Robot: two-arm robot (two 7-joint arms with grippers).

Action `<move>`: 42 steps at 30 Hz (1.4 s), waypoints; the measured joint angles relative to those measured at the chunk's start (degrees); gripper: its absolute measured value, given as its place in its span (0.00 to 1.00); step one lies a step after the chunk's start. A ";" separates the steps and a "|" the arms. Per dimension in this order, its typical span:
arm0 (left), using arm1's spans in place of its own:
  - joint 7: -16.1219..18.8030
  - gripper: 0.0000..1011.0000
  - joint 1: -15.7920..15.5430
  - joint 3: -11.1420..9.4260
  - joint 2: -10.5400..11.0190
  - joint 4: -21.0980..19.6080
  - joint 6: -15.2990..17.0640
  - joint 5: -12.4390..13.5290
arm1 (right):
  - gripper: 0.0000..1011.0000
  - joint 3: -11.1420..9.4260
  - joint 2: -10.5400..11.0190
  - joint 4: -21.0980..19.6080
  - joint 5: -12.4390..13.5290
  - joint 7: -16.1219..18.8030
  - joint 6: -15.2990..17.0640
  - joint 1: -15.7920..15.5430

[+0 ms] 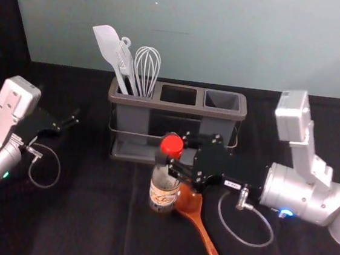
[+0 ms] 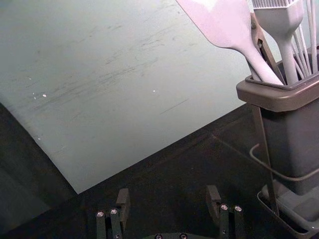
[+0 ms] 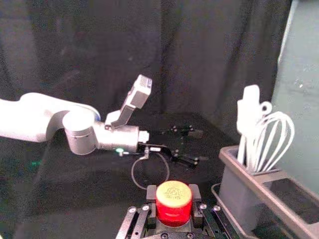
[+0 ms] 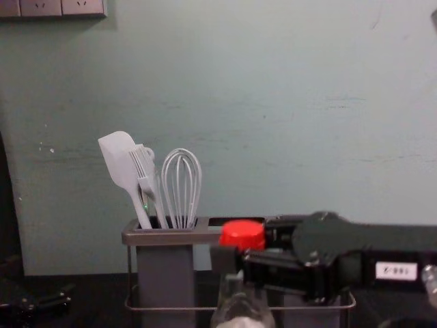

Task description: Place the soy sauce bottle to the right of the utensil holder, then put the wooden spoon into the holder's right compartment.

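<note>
Red cap (image 1: 172, 145), reddish-brown wooden spoon (image 1: 190, 203)

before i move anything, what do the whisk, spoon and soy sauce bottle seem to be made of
The whisk looks plastic or silicone: pale loops, no metallic glint. The spoon looks like varnished wood: brown with a soft sheen. The bottle has a clear shoulder, so glass or plastic; its smooth red cap seems plastic.

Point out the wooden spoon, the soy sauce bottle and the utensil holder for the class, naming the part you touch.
Wooden spoon (image 1: 210, 246): head view, on its handle.
Soy sauce bottle (image 1: 163, 196): head view, on its label.
Utensil holder (image 4: 171, 238): chest view, on its front rim.
</note>
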State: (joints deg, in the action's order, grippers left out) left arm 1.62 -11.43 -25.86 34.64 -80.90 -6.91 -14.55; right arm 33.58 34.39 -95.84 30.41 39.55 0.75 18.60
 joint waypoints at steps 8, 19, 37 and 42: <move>0.00 0.99 0.00 0.00 0.00 0.00 0.00 0.00 | 0.38 -4.54 4.91 -5.20 1.82 -1.76 -0.94 -3.49; 0.00 0.99 0.00 0.00 0.00 0.00 0.00 0.00 | 0.38 -11.67 10.67 -6.61 3.10 -3.38 -4.12 -9.57; 0.00 0.99 0.00 0.00 0.00 0.00 0.00 0.00 | 0.38 -18.35 11.30 -2.33 1.01 -6.73 -5.10 -13.03; 0.00 0.99 0.00 0.00 0.00 0.00 0.00 0.00 | 0.38 -18.81 9.33 0.07 0.15 -7.98 -4.63 -12.54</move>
State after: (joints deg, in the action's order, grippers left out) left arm 1.62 -11.43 -25.86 34.65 -80.90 -6.90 -14.55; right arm 14.76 43.72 -95.76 30.56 31.57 -3.88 6.06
